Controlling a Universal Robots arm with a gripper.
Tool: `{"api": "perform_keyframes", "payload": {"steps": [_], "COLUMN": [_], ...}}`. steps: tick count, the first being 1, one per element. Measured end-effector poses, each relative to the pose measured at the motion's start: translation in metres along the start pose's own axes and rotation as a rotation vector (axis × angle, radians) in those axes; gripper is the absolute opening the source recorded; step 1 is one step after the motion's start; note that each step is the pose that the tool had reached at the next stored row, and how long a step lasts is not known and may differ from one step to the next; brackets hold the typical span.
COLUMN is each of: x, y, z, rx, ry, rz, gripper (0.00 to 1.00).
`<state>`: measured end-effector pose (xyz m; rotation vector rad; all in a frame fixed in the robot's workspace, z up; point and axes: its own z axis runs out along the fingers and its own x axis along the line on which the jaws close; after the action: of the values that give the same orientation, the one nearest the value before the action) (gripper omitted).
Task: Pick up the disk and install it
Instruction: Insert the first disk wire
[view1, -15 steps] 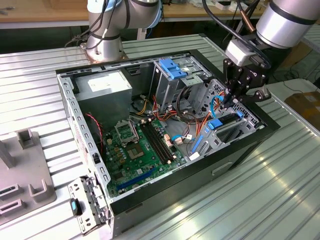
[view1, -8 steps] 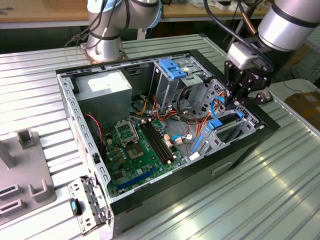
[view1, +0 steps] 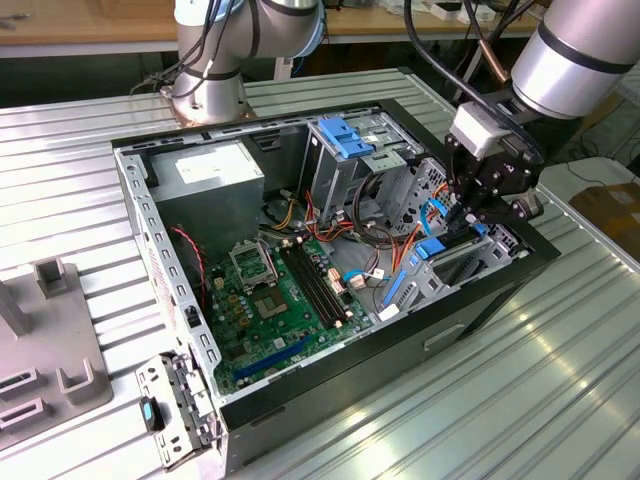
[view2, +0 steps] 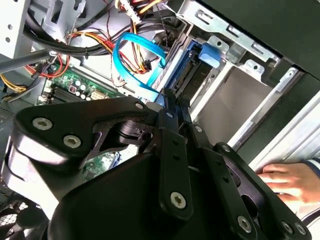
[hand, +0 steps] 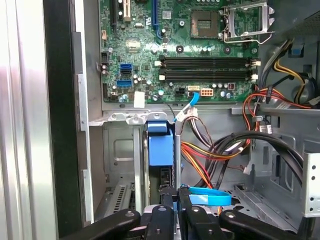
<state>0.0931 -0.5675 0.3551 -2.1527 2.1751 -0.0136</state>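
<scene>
- The arm (view1: 578, 48) enters from the exterior view's upper right, its silver link sloping down to the wrist (view1: 485, 128).
- Its base (view1: 207, 92) stands upright toward the exterior view's upper left.
- The gripper (view1: 468, 222) points downward, with its black linkage spread above.
- In the first wrist view the fingers (hand: 166, 210) lie drawn almost together, with a thin slit between the tips.

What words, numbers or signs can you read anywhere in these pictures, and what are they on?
Nothing can be read for certain.
White label on the power supply box: print too small.
Green circuit board: white markings too small.
White sticker on that board: blurred.
Disk, blue edge: no print seen.
</scene>
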Motion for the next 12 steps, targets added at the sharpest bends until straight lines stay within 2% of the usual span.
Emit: {"api": "perform_keyframes", "payload": {"steps": [2,3,6,8,12], "x": [0.0001,0.0002,0.0005,0.0006,0.0015], "y": [0.0022,0.0041,0.0075,0.0075,0.0088], "z": [0.0005,0.0005,0.0014,0.0023,0.0031], "rx": [0.0308,0.0366,0.0519,0.0592,0.0644], "ry": [-0.0008,-0.001,-0.0014,-0.0013,-0.0015], "rz": [-0.009,-0.01,-0.012,-0.013,-0.014], "gripper": [0.16,0.16,0.16,0.16,0.16]}}
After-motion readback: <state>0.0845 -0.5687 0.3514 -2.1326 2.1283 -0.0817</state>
